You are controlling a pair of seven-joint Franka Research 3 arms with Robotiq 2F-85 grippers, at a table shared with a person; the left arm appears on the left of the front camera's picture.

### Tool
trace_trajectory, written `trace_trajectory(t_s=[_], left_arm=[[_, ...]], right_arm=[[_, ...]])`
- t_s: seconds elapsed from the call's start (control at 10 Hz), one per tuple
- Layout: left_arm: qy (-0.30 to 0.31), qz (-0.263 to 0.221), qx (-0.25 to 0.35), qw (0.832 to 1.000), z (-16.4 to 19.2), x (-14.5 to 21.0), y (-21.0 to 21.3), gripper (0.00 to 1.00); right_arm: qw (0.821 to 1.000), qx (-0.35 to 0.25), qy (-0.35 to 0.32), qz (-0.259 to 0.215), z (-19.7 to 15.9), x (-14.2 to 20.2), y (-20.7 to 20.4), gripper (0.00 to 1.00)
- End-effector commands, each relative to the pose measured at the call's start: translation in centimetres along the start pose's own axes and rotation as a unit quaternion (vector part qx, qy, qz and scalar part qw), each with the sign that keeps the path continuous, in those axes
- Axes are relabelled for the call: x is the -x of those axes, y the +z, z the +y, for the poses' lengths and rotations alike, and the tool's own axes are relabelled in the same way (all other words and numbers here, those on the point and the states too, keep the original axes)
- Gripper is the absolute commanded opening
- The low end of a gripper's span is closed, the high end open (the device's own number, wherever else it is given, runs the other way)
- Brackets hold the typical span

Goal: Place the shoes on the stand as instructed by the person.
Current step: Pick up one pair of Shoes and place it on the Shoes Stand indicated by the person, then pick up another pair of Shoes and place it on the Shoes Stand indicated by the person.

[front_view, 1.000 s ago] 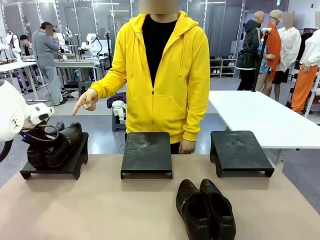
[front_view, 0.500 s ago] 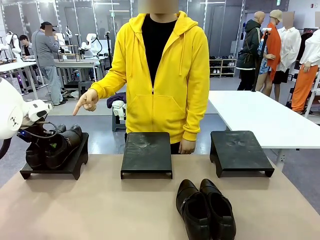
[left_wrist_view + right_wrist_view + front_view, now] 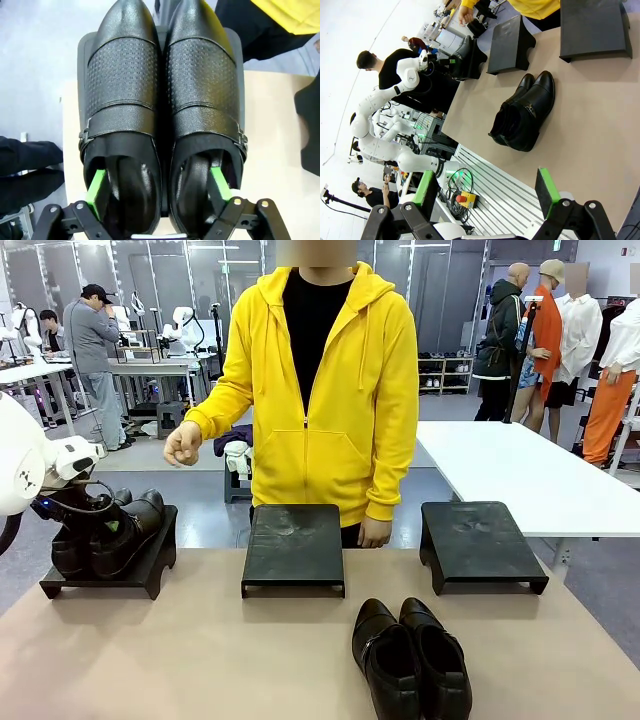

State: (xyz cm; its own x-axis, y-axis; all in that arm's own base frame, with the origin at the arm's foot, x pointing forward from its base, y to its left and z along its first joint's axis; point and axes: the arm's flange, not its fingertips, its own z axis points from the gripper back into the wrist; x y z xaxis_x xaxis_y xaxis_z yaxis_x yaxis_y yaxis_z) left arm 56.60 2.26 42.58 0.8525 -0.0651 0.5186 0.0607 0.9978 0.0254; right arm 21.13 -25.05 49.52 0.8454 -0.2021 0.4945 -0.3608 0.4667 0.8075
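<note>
Over the left stand (image 3: 145, 562): left pincer (image 3: 157, 181) spread wide, one green pad (image 3: 96, 187) down inside each shoe of the first pair (image 3: 125, 90), pinching neither. That pair sits side by side on the stand, toes away from the pincer. Right pincer (image 3: 485, 186) wide open, empty, above the surface (image 3: 590, 125). Second pair (image 3: 410, 660) lies on the surface near the middle stand (image 3: 293, 545), across from the person (image 3: 320, 390).

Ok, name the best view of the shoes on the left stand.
Left wrist view: straight down on the pair, close, straps and buckles sharp. Front view: side-on, partly behind the left arm. Right wrist view: small, far off.
</note>
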Motion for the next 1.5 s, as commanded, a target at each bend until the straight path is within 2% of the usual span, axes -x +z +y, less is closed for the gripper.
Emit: trace_trajectory(t_s=[0.0, 0.1, 1.1, 1.2, 1.3, 1.4], left_arm=[[0.013, 0.011, 0.012, 1.0, -0.5, 0.6, 1.0, 1.0], [0.0, 0.0, 0.0, 1.0, 0.0, 0.0, 0.0, 1.0], [0.001, 0.002, 0.001, 1.0, -0.3, 0.1, 0.1, 0.98], [-0.001, 0.008, 0.02, 1.0, 0.4, -1.7, 2.4, 1.0], [-0.012, 0.003, 0.03, 0.999, 1.6, -2.6, 5.7, 1.0], [0.002, -0.002, 0.055, 0.998, 2.7, -2.8, 8.9, 1.0]], right_arm=[[1.0, 0.0, 0.002, -0.001, 0.1, 0.0, 0.1, 1.0], [1.0, 0.0, 0.002, -0.001, 0.1, 0.0, 0.1, 1.0], [1.0, 0.0, 0.002, -0.001, 0.1, 0.0, 0.1, 1.0], [1.0, 0.0, 0.002, -0.001, 0.1, 0.0, 0.1, 1.0], [1.0, 0.0, 0.002, -0.001, 0.1, 0.0, 0.1, 1.0], [1.0, 0.0, 0.002, -0.001, 0.1, 0.0, 0.1, 1.0]])
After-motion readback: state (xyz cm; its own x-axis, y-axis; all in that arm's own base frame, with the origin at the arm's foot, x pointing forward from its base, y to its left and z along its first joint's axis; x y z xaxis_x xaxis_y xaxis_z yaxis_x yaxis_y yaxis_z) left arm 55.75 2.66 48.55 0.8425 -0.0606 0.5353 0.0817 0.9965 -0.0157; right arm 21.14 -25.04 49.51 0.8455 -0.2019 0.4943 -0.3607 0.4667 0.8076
